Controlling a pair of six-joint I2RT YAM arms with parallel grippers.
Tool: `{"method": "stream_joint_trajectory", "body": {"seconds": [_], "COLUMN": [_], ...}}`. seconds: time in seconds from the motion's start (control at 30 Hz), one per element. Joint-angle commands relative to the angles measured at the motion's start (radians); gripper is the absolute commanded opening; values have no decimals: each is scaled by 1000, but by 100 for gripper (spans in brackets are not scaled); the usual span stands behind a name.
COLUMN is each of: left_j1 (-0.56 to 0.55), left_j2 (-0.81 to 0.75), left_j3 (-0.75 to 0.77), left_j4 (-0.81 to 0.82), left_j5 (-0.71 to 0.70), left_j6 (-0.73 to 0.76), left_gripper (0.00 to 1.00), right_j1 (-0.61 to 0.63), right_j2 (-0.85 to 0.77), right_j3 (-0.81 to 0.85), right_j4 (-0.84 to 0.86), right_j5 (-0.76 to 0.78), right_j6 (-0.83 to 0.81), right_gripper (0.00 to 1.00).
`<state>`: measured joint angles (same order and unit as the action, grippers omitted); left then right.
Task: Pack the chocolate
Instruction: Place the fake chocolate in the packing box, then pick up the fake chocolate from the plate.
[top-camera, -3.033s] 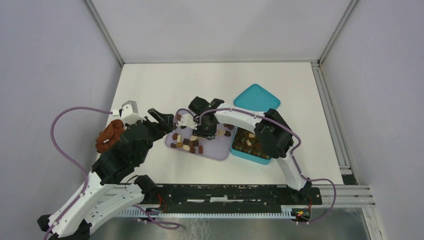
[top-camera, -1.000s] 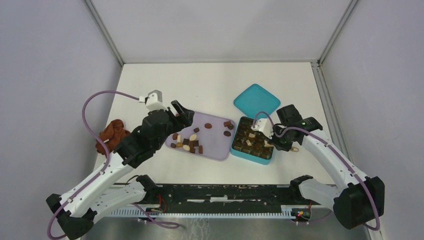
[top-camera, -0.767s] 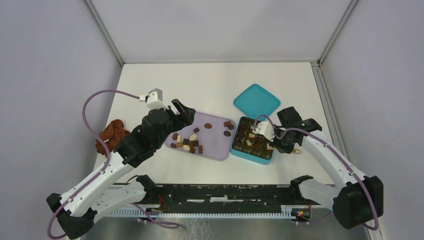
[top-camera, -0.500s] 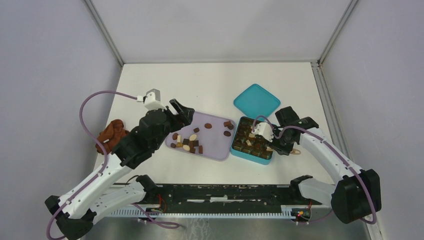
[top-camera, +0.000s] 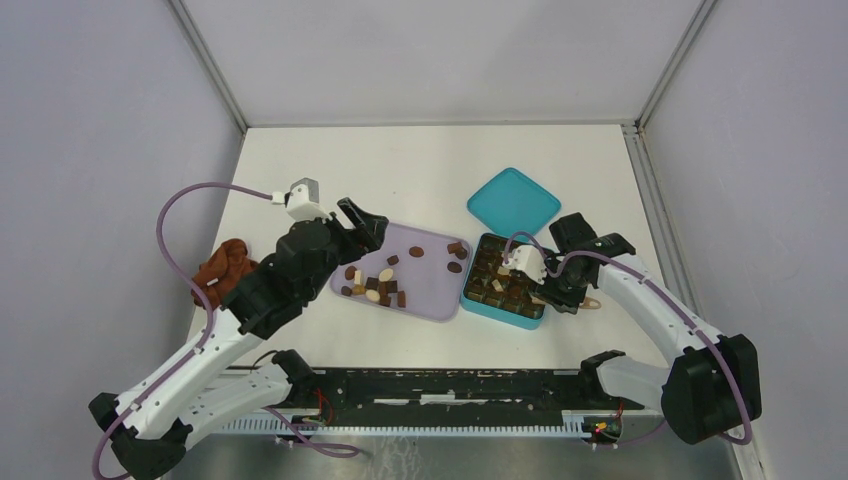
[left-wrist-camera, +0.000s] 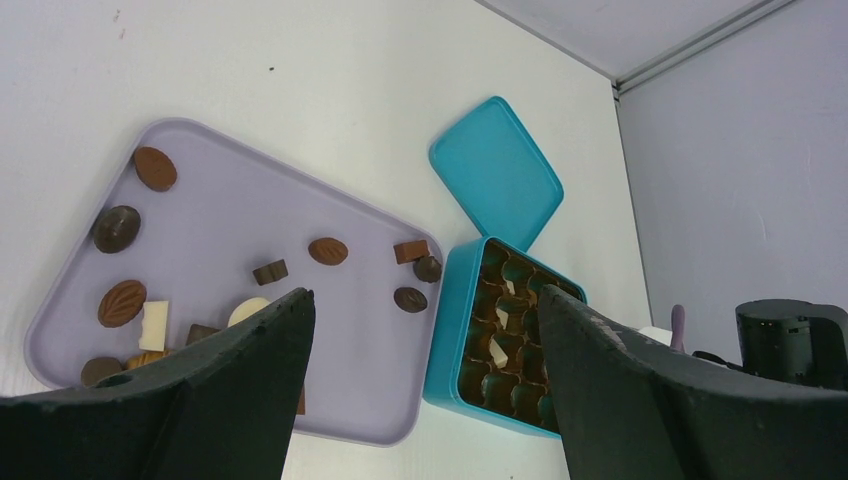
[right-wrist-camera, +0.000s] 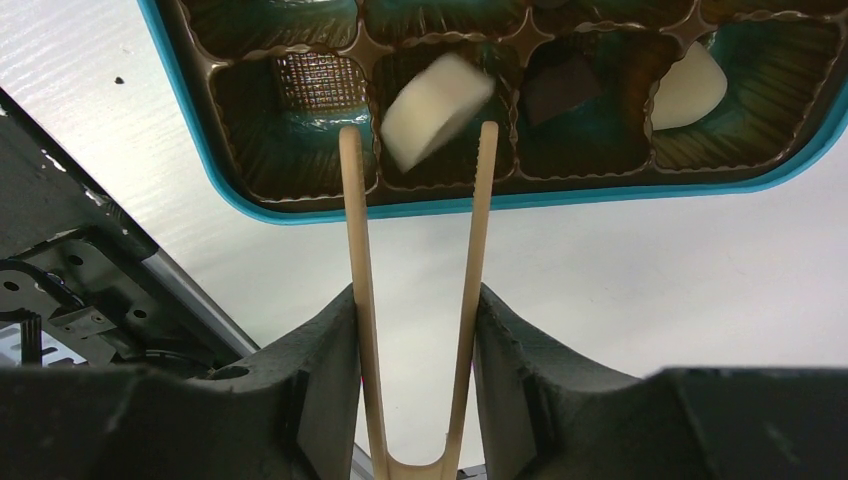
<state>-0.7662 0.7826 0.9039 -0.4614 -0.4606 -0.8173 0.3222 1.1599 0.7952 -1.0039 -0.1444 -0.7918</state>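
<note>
Loose chocolate (top-camera: 378, 285) lies scattered on a lilac tray (top-camera: 430, 290), in brown, dark and cream pieces. The teal box (top-camera: 470, 292) beside it has brown cells with a few pieces inside. My right gripper (right-wrist-camera: 415, 300) is shut on cream tongs (right-wrist-camera: 470, 250), whose tips are spread over the box's near row. A white chocolate (right-wrist-camera: 437, 108) sits tilted in a cell just beyond the tips, touching neither tip clearly. My left gripper (left-wrist-camera: 422, 300) hangs open over the tray (left-wrist-camera: 230, 210), holding nothing; from above it (top-camera: 362, 222) is at the tray's far left corner.
The teal lid (top-camera: 513, 200) lies flat behind the box. A rust-brown cloth lump (top-camera: 222, 268) sits left of the tray, beside the left arm. The black base rail (top-camera: 440, 385) runs along the near table edge.
The right arm carried the tongs from the tray to the box. In the last second the tongs spread and the white piece came free over a cell. The left gripper moved a short way sideways.
</note>
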Motion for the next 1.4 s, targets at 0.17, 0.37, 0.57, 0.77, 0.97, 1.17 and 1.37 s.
{"method": "stream_joint_trajectory", "body": {"seconds": [0.17,0.37,0.57,0.77,0.97,1.17,1.37], "left_j1": [-1,-1,-2,-1,0,0,-1], "left_j2": [-3,-8,10,71,101,62,5], "left_j3": [15,11,24,132,247,260,237], "left_j4": [29,26,5,-100,-161,-169,-178], "left_j5": [-9,-7,-8,-39,-80,-104,-132], "left_j6": [21,18,25,85,140,129,96], "left_gripper": [87,87,87,87,87,87,86], "right_j1": [-3,-3,-2,77,297,451,581], "right_j2": [-1,-6,17,93,210,352,490], "right_j3": [17,76,177,300,406,484,578], "right_j4": [8,-9,-15,44,139,194,221], "right_j5": [-1,-61,-164,-220,-213,-177,-109], "right_j6": [-4,-3,-7,24,102,130,142], "right_gripper": [45,39,38,38,38,38,38]}}
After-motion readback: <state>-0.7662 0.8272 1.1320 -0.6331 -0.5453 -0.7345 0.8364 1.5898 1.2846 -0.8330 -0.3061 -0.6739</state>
